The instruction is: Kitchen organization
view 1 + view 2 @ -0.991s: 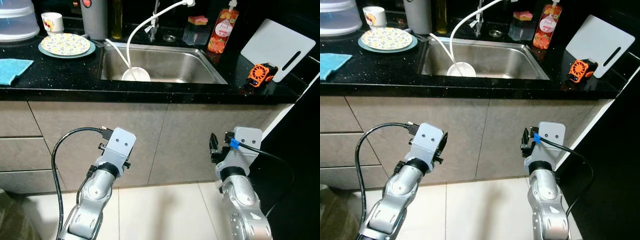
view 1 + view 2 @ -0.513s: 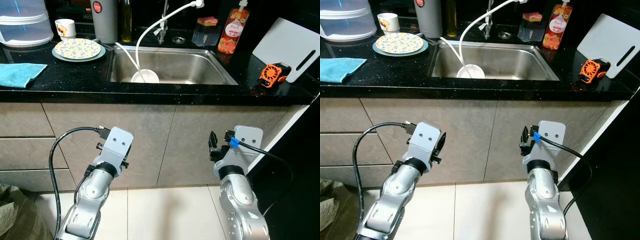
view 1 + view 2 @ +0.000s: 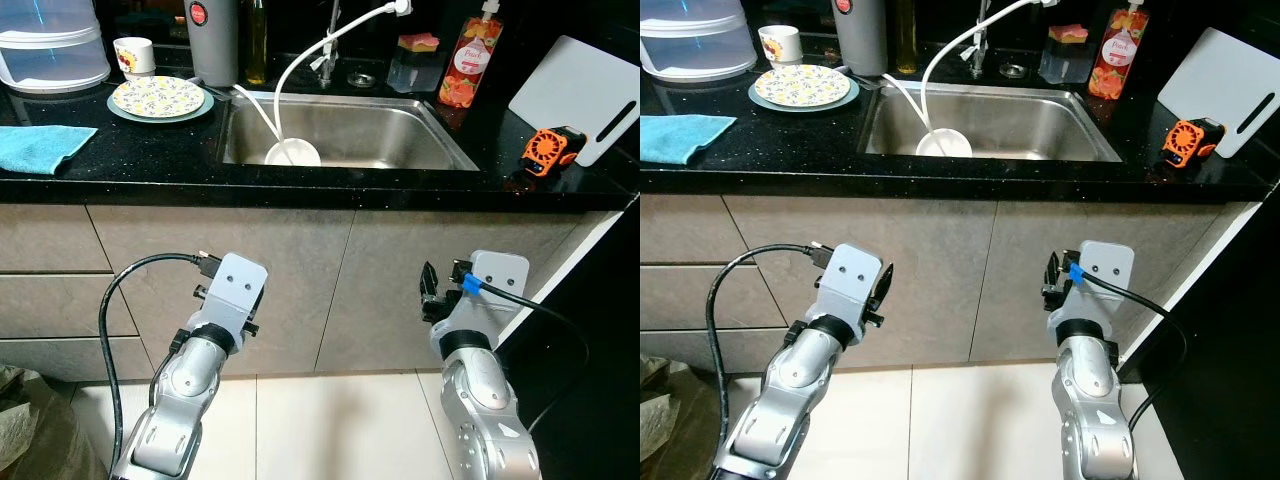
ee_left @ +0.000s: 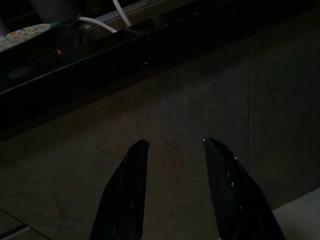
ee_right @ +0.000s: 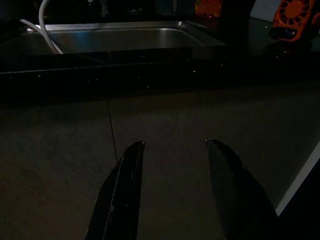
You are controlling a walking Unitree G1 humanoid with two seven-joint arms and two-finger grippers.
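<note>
A black counter [image 3: 150,160] holds a steel sink [image 3: 400,125] with a white bowl [image 3: 293,152] in it and a white hose [image 3: 300,55] curving down to the bowl. A patterned plate [image 3: 160,97] and a cup [image 3: 133,55] stand left of the sink, and a blue cloth [image 3: 35,147] lies at the far left. Both arms are held low in front of the grey cabinet fronts [image 3: 330,270], below the counter's edge. My left gripper [image 4: 175,142] is open and holds nothing. My right gripper [image 5: 175,142] is open too, facing the cabinet under the sink.
A clear lidded container [image 3: 50,45] and a grey canister [image 3: 213,40] stand at the back left. A red soap bottle [image 3: 463,68], a white cutting board [image 3: 575,95] and an orange gadget [image 3: 548,150] are on the right. Pale floor tiles [image 3: 330,430] lie below.
The whole picture has shifted, with the counter sliding right and down in view, so the camera moved. Both arms keep the same pose and both grippers stay open.
</note>
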